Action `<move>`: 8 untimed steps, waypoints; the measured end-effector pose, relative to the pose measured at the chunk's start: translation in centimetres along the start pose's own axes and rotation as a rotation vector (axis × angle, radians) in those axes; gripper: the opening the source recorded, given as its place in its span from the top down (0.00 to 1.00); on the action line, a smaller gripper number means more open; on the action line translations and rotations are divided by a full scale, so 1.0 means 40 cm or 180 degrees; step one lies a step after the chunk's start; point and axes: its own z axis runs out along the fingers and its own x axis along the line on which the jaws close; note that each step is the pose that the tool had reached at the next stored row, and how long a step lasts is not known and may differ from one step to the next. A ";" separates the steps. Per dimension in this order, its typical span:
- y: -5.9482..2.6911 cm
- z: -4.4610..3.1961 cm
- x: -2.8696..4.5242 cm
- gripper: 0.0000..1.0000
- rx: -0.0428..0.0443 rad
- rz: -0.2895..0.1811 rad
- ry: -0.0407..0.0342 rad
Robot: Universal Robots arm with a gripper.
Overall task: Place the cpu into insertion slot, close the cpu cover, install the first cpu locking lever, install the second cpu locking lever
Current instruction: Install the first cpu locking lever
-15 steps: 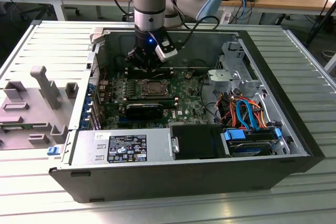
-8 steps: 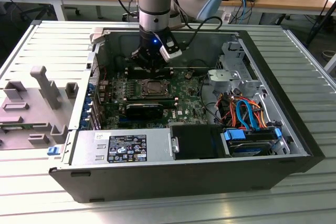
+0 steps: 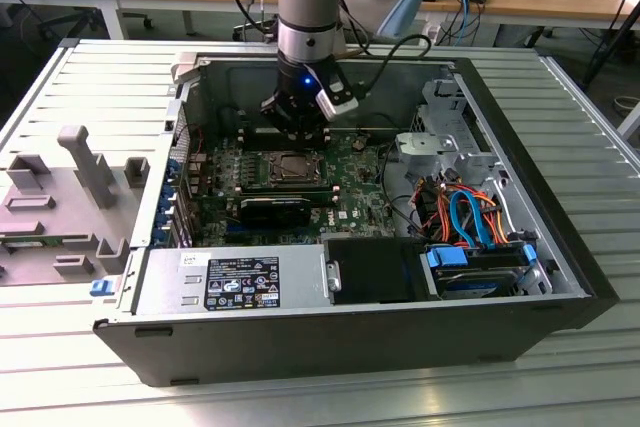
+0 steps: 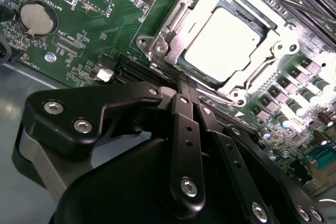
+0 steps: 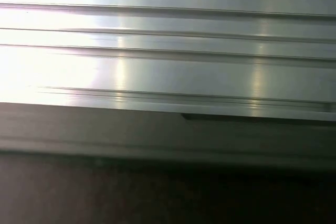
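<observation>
The cpu (image 4: 223, 38), a flat silver-grey square, lies in the insertion slot (image 4: 157, 48) on the green board. The cpu cover (image 4: 176, 19), a silvery frame with a square window, lies flat around the chip. My gripper (image 4: 185, 85) has its black fingers (image 4: 184, 129) pressed together, shut, with the tips just at the socket's rim. I cannot tell whether they touch a locking lever there. A thin metal rod (image 4: 283, 1) runs past the socket's other side. In the exterior view the gripper (image 3: 297, 139) hangs just behind the socket (image 3: 290, 169) inside the open computer case.
A coin battery (image 4: 38, 18) and small connectors sit on the board beside the socket. A power supply (image 3: 235, 282) lines the case's front wall, and drives with coloured cables (image 3: 470, 237) fill the exterior view's right. A grey fixture (image 3: 85, 162) stands outside the case. Ribbed metal (image 5: 168, 51) faces the first wrist view.
</observation>
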 end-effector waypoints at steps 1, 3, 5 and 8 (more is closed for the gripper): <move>0.000 0.000 -0.002 0.89 0.0000 0.0000 0.0001; -0.002 0.001 -0.006 0.89 -0.0001 0.0000 0.0001; -0.005 0.001 -0.009 0.89 -0.0001 0.0000 0.0002; -0.010 0.001 -0.012 0.89 0.0000 0.0000 0.0003</move>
